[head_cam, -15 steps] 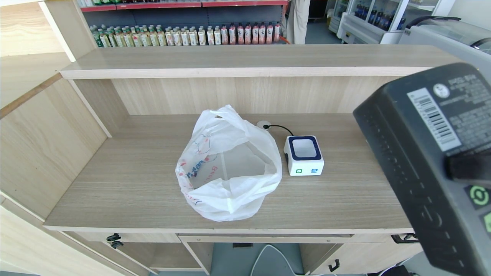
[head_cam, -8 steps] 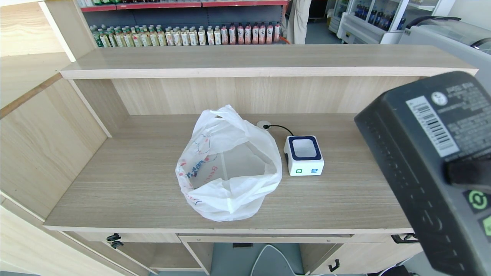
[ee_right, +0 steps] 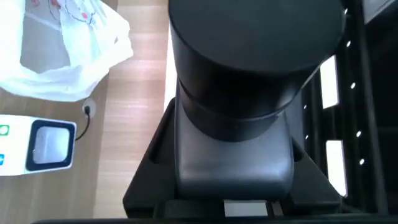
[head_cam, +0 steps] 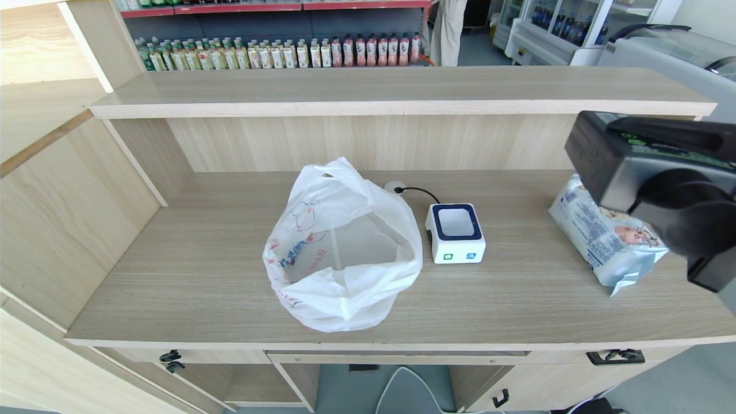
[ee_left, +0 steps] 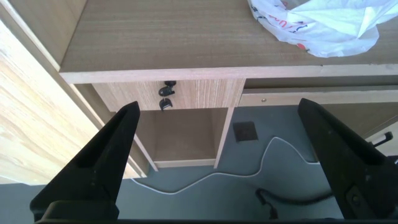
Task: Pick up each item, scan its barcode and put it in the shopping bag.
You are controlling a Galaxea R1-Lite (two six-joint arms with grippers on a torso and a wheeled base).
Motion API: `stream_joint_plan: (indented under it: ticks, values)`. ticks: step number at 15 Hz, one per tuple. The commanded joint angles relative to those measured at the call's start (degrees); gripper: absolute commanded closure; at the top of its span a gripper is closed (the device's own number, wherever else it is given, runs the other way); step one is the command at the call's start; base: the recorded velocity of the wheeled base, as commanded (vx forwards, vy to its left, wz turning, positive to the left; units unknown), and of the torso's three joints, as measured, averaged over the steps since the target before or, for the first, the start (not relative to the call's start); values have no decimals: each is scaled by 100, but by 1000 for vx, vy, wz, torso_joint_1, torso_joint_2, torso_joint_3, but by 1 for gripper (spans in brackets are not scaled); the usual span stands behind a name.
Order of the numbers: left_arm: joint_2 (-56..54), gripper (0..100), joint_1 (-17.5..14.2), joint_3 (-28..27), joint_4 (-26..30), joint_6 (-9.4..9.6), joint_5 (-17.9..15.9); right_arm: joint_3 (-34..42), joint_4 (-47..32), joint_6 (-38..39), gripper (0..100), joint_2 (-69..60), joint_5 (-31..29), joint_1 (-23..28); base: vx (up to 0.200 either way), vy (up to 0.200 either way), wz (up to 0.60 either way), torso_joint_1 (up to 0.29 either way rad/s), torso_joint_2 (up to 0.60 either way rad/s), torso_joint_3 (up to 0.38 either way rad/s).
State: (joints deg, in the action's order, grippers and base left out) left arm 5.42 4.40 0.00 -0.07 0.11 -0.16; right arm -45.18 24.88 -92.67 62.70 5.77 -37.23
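Tool R (head_cam: pixel 638 152) clamps black bottle (head_cam: pixel 593 158), head view; tool L (ee_left: pixel 219 118) apart, wrist view.

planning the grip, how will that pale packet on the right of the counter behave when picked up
Probably soft: the packet looks like a plump film pouch with a crimped end, so it may dent or sag. The smooth wrap could be slippery. It lies flat on the counter, so rolling seems unlikely.

High head view, close wrist views, shared bag (head_cam: pixel 322 198).
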Motion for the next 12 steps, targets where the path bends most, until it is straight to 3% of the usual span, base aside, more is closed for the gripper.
stream_joint_plan:
  ticks: [1,3,5,7,9,12]
  values:
    - [2,0,-1,0,-1,-2,-2,-378,-133,1674,100,-108,-1684,14,0,0,0,0,0,0]
    - [2,0,-1,0,-1,-2,-2,-1283,-1521,4460,100,182,-2537,199,0,0,0,0,0,0]
    - [2,0,-1,0,-1,-2,-2,-1942,-3130,7000,100,392,-2537,445,0,0,0,0,0,0]
    - [2,0,-1,0,-1,-2,-2,-2320,-4061,8819,100,639,-2132,1174,0,0,0,0,0,0]
    - [2,0,-1,0,-1,-2,-2,-2241,-4044,9505,100,595,-972,1860,0,0,0,0,0,0]
    - [2,0,-1,0,-1,-2,-2,-2153,-3675,9619,100,981,-32,2493,0,0,0,0,0,0]
